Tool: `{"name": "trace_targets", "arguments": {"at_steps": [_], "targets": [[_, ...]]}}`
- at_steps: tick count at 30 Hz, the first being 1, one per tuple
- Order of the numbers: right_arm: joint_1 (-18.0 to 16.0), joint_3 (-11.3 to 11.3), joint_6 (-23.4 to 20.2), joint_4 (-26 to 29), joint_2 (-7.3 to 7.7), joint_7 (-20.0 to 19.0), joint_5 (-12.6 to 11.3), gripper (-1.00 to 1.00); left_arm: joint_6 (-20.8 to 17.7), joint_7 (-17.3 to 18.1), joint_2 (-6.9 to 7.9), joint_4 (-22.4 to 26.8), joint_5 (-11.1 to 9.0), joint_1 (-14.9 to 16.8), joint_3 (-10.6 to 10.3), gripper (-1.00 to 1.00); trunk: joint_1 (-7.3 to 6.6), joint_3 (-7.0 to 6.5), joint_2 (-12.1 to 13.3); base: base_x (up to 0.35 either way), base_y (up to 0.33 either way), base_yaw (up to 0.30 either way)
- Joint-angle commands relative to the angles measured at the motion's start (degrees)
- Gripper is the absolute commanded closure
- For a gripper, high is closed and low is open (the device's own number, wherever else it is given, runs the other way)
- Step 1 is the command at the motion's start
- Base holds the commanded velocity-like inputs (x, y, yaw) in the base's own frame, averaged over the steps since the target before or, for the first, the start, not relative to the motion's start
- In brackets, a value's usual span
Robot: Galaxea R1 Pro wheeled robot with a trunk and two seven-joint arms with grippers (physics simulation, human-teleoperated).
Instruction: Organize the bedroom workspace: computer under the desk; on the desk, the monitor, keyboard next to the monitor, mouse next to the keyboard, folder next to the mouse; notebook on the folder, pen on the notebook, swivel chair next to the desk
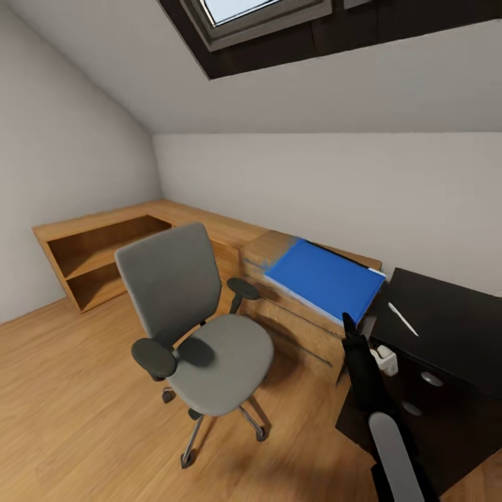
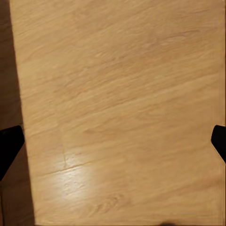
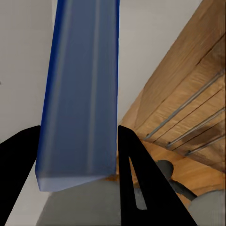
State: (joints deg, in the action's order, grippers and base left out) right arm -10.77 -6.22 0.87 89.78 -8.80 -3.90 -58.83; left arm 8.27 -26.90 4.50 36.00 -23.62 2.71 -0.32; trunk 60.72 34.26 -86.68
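Right wrist view: folder [image 3: 77,94] gripped by the closed right hand [image 3: 77,165], lifted off the swivel chair [image 1: 202,328]; desk [image 1: 209,226] placement pending.

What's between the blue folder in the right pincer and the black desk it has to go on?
Nothing visible. The right pincer holds the folder by its edge, above the wooden drawer unit, right beside the desk. Only a white pen lies on the near part of the desktop. The chair stands off to the side.

Blue folder [image 1: 326,280]; grey swivel chair [image 1: 199,317]; black desk [image 1: 453,328].
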Motion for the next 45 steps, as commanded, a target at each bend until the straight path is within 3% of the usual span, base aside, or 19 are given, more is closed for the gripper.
{"name": "trace_targets", "arguments": {"at_steps": [1,7,11,13,16,20,28,45], "targets": [[0.0,-0.2,0.1,0.0,-0.03,0.1,-0.6,1.00,1.1,-0.1,-0.07,-0.3,-0.6,0.0,-0.5,-1.00,-0.23,-0.07,0.4,0.000,0.000,-0.184],[0.0,-1.0,0.1,-0.1,-0.12,2.5,-0.9,1.00,3.7,-0.1,-0.62,-2.9,-0.6,0.0,-3.7,-1.00,-1.55,-0.76,2.8,0.000,0.000,-0.184],[0.0,-1.1,0.1,-0.1,-0.21,3.5,-1.9,1.00,3.1,0.0,-1.48,-5.6,-0.6,0.0,-10.8,-1.00,-2.43,-1.21,4.4,0.000,0.000,-0.184],[0.0,-1.1,0.1,-0.4,-0.16,3.7,-3.7,1.00,2.9,0.0,-2.10,-6.8,-0.7,0.0,-14.3,-1.00,-2.87,-1.44,5.2,0.000,0.000,-0.184],[0.0,-1.1,0.1,-0.7,-0.11,3.8,-5.5,1.00,2.1,0.0,-2.47,-7.5,-0.7,0.0,-16.0,-1.00,-3.53,-1.78,6.4,0.000,0.000,-0.184],[0.0,-1.1,0.2,-0.9,-0.08,3.8,-6.3,1.00,-2.0,0.0,-2.55,-7.9,-0.6,0.0,-16.8,-1.00,-4.40,-2.23,8.0,0.000,0.000,-0.184],[0.0,-1.1,0.2,-1.3,-0.08,3.8,-6.4,1.00,-2.9,0.0,-2.58,-8.0,-0.6,0.0,-16.9,-1.00,-6.16,-3.14,11.2,0.000,0.000,-0.184],[0.0,-1.6,1.2,-1.4,-0.03,3.8,-6.4,1.00,-2.5,0.0,-2.74,-8.0,-0.5,0.0,-17.4,-1.00,-6.16,-2.02,11.2,-0.013,-0.019,-0.184]]}}
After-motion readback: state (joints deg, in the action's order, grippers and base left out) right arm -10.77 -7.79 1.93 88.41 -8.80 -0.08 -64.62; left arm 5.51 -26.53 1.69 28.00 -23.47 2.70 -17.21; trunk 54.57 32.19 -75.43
